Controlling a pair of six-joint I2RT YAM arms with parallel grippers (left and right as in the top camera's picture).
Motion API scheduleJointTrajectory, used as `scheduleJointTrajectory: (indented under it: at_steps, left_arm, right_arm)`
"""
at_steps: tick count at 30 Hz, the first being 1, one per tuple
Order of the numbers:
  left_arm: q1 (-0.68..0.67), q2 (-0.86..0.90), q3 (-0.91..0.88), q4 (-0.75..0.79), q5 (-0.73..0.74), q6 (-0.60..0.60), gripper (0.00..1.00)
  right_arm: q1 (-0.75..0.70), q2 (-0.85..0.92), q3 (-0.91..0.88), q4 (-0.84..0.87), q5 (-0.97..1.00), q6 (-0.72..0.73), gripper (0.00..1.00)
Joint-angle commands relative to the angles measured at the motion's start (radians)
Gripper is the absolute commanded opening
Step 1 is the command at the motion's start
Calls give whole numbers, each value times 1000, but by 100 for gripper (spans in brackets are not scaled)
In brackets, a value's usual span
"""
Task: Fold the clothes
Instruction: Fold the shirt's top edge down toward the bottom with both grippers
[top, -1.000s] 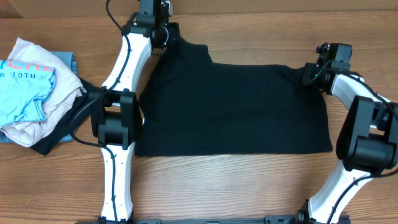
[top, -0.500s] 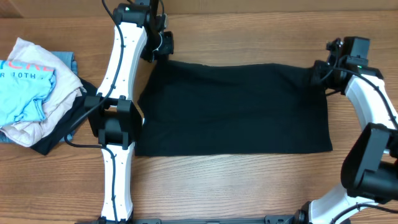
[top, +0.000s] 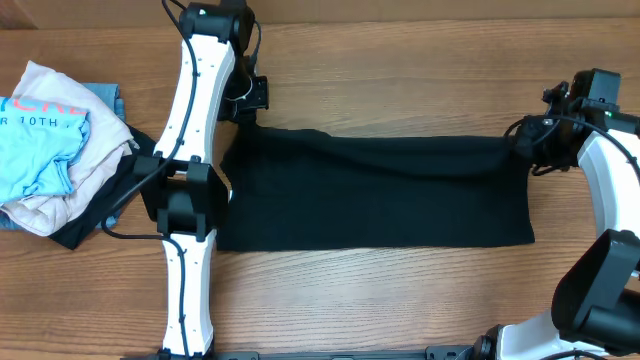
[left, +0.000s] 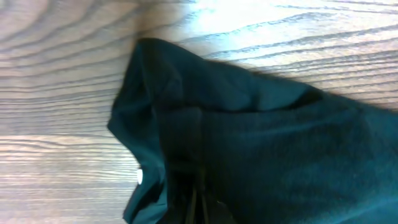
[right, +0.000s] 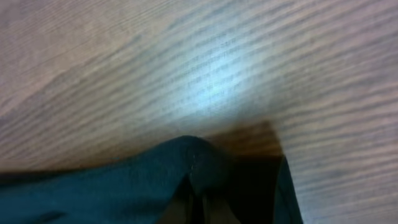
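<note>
Overhead shows left end effector (top: 243, 112) and right end effector (top: 524, 150) clamped on black T-shirt (top: 380, 200); wrists show only folds.

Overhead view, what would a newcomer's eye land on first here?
A wide black T-shirt spans the middle of the wooden table, its far edge pinched at either end by the left pincer and right pincer, both shut on it. At the table's left edge lies a heap with a light blue shirt on top.
</note>
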Motion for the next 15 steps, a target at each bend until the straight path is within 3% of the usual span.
scheduleJointTrajectory:
  at_steps: [1, 5, 15]
  left_arm:
    - [-4, -121, 24, -4, -27, -13, 4]
    - [-8, -176, -18, -4, -9, -13, 4]
    - [-9, -223, -516, -4, 75, -13, 4]
  right_arm:
    - [-3, -29, 8, -48, 5, 26, 4]
    - [-3, -31, 8, -126, 5, 53, 4]
    - [-3, -31, 8, -321, 93, 183, 4]
